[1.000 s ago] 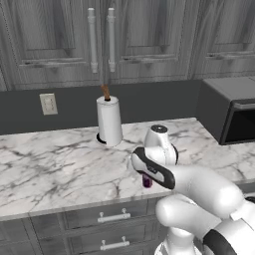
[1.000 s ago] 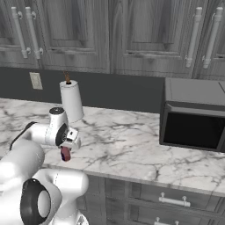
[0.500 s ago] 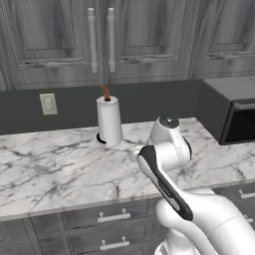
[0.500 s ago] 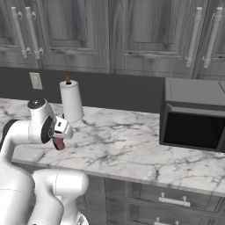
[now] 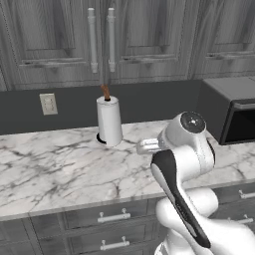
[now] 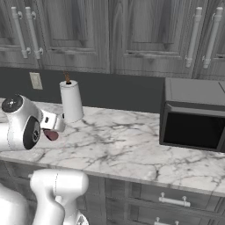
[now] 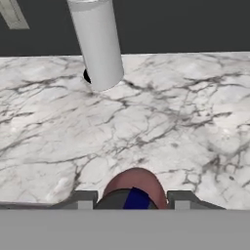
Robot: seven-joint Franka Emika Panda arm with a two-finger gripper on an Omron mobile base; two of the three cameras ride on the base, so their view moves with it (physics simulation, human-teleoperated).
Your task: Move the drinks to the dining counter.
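Arm motion is the main change: over the last second the white arm has lifted the gripper (image 7: 132,202) and drawn it back toward the robot's body, while the cameras and the kitchen stay put. The gripper is clamped on the dark-purple drink container (image 7: 133,188), which rides with it above the marble worktop (image 5: 45,174), near the front edge and clear of the surface. In the right base view the container (image 6: 51,135) shows as a dark reddish patch just under the hand. That suggests a carry is under way: one drink is lifted and travelling, but it has not reached the dining counter, so the task looks to be at an early stage.

The paper-towel roll (image 5: 109,121) stands upright at the back edge of the worktop against the dark backsplash, well apart from the held drink. A black microwave (image 6: 194,116) sits at the worktop's right end.

Much is hard to read. In the hand view only the rounded top of the container and a blue patch on it show between the two finger tips; the rest is cut off at the bottom. In the left base view the arm's own bulk covers the drink. The exact height of the drink above the marble cannot be judged.
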